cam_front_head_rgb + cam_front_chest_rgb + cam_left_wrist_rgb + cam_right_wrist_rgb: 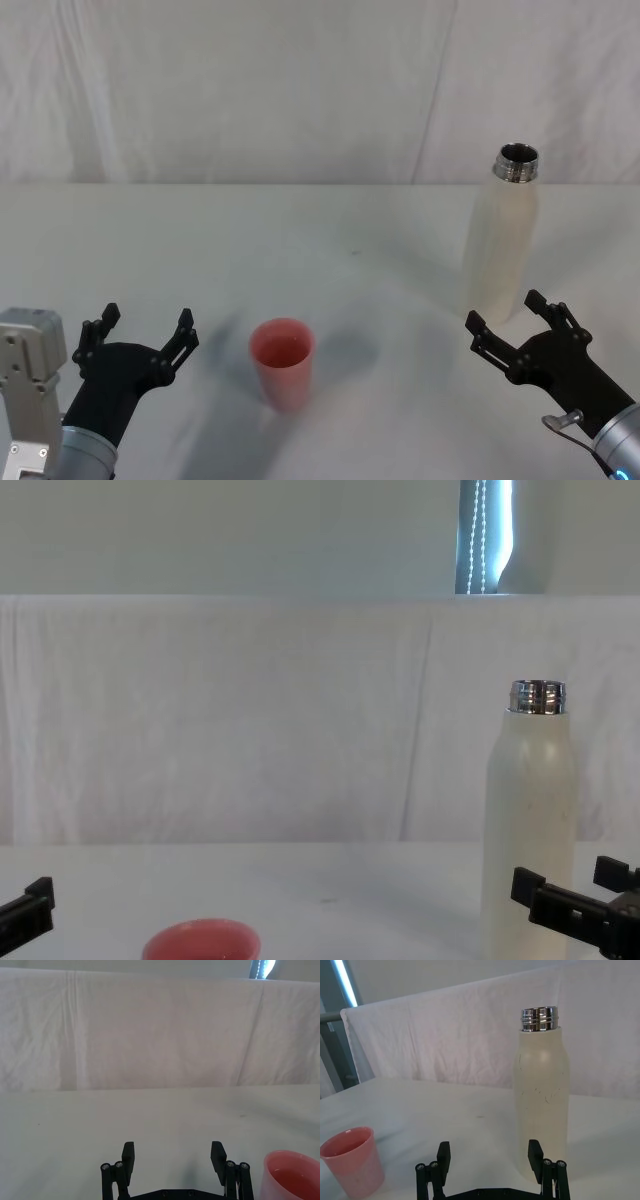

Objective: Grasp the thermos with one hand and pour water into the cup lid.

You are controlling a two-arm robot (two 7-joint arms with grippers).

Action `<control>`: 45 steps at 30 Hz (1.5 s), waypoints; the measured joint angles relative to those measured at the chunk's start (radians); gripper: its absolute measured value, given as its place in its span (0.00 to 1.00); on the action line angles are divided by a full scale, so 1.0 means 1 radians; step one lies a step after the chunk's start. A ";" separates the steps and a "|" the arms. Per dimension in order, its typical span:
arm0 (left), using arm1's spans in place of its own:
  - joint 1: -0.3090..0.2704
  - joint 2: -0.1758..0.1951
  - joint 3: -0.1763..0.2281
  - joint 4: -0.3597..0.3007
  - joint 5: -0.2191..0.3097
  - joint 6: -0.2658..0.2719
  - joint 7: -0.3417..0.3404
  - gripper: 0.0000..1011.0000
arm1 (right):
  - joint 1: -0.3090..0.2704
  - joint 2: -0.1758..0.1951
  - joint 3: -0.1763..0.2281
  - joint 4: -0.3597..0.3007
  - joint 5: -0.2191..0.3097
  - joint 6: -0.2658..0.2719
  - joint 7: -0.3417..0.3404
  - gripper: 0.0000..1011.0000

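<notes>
With the thermos (503,240) standing upright and uncapped, well to the right of the cup lid (282,362), the right gripper (514,328) waits open-jawed just short of its base, so the approach is in hand and the next move is closing in around the body, while the left gripper (140,331) idles open left of the cup

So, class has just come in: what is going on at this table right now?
Nothing is being held. The robot's right gripper is open, just in front of the tall cream-white thermos with a chrome threaded neck, which stands upright and uncapped on the white table. The left gripper is open too, low at the near left, beside the small pink-red cup lid, which stands upright near the middle. No pouring has begun; the thermos looks set to be grasped by the right gripper.
</notes>
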 joint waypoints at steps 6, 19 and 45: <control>0.000 0.000 0.000 0.000 0.000 0.000 0.000 0.99 | 0.000 0.000 0.000 0.000 0.000 0.000 0.000 0.99; 0.000 0.000 0.000 0.000 0.000 0.000 0.000 0.99 | 0.000 0.000 0.000 0.000 0.000 0.000 0.000 0.99; 0.000 0.000 0.000 0.000 0.000 0.000 0.000 0.99 | 0.000 0.000 0.000 0.000 0.000 0.000 0.000 0.99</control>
